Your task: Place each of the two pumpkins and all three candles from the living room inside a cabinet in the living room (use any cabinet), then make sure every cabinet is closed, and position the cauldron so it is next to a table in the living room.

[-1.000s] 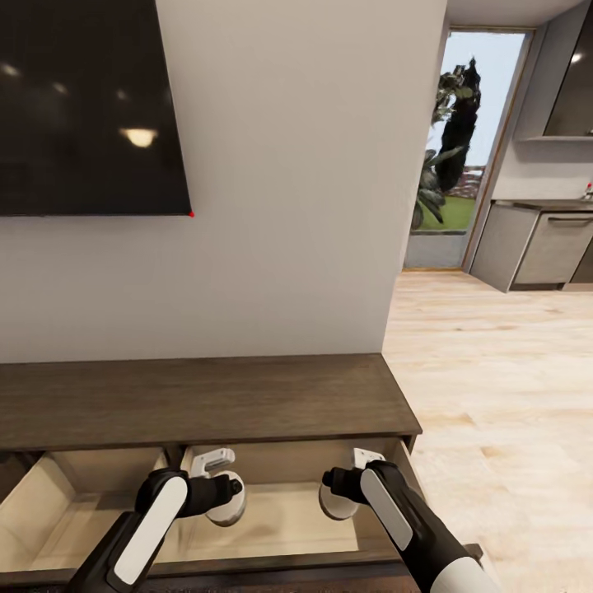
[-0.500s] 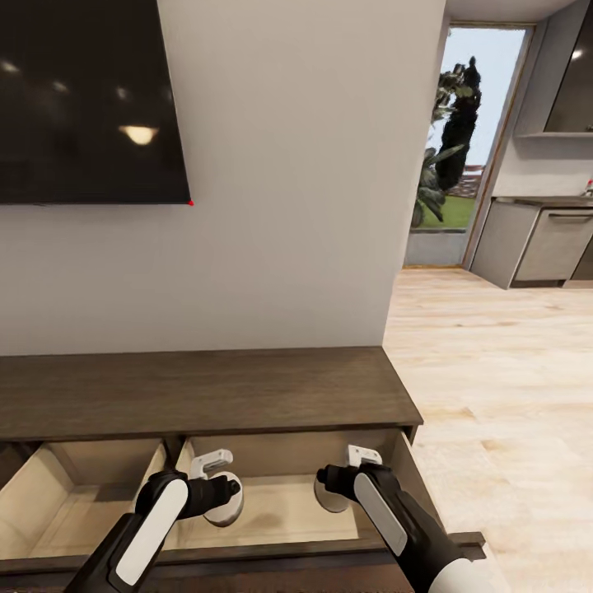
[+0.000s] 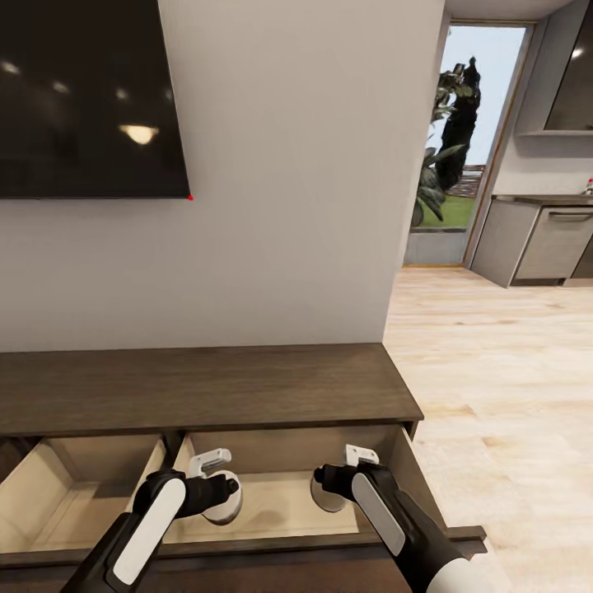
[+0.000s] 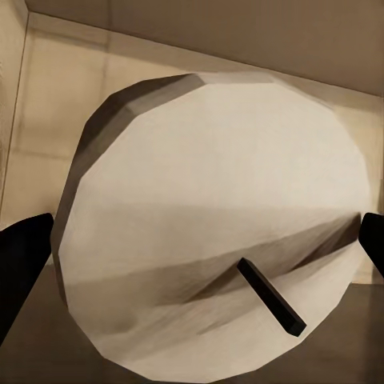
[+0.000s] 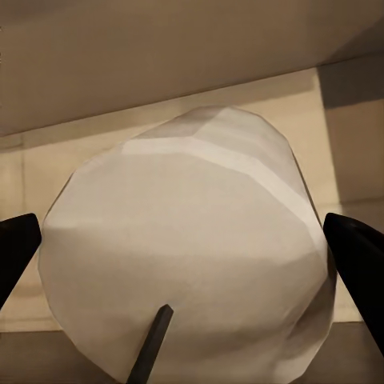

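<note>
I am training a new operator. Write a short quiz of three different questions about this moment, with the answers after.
1. True or false: the right-hand drawer of the cabinet is closed.
2. What does the left gripper hold? A) a pumpkin B) a candle C) nothing
3. Fill in: both grippers hang over the pale ______ of the open drawer.

Key
1. False: it is pulled out.
2. B: the left candle sits between its fingers; the right gripper holds the right candle too.
3. Interior.
</note>
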Motion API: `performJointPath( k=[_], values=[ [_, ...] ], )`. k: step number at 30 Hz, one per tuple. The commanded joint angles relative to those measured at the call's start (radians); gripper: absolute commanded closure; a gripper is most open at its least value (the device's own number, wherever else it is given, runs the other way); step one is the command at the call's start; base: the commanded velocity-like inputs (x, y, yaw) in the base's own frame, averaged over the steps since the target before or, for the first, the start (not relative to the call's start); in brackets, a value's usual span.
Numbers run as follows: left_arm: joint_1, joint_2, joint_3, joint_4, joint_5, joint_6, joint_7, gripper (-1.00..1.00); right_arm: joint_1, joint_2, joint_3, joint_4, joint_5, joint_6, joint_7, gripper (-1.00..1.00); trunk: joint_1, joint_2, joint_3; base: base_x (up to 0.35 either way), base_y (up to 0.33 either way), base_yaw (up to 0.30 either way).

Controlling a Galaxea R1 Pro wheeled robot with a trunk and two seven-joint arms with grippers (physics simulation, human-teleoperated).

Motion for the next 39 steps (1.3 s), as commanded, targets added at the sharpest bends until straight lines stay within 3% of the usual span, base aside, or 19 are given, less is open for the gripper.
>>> performJointPath(
  k=[1, 19, 27, 30, 32, 39],
  values=[
    [-0.001, 0.001, -0.002, -0.002, 0.010, 0.001, 0.010, 1.00, -0.001, 0.000, 0.002, -0.001, -0.011, 0.001, -0.010, 1.00, 0.000, 0.000, -0.001, 0.000, 0.074, 0.000],
    [-0.001, 0.002, -0.001, 0.001, 0.010, 0.001, 0.009, 1.00, -0.001, 0.003, 0.002, -0.002, -0.014, 0.001, -0.010, 1.00, 0.000, 0.000, -0.001, 0.005, 0.108, 0.006],
    [-0.001, 0.001, -0.002, 0.001, 0.010, 0.001, 0.009, 1.00, -0.001, 0.045, 0.003, -0.001, -0.015, 0.005, -0.014, 1.00, 0.000, 0.000, -0.001, 0.001, 0.003, 0.057],
    [-0.001, 0.001, -0.002, 0.001, 0.011, 0.001, 0.009, 1.00, -0.001, 0.094, 0.013, 0.000, -0.016, 0.003, -0.012, 1.00, 0.000, 0.000, -0.001, 0.000, 0.000, 0.006],
    [-0.001, 0.001, -0.002, 0.001, 0.011, 0.001, 0.009, 1.00, -0.001, 0.111, 0.033, 0.001, -0.018, 0.002, -0.012, 1.00, 0.000, 0.000, -0.001, 0.000, 0.000, 0.002],
    [-0.001, -0.002, -0.002, 0.001, 0.011, 0.001, 0.009, 1.00, -0.001, 0.116, 0.050, 0.003, -0.022, 0.003, -0.014, 1.00, 0.000, 0.000, -0.001, 0.000, 0.000, 0.000]
  ],
)
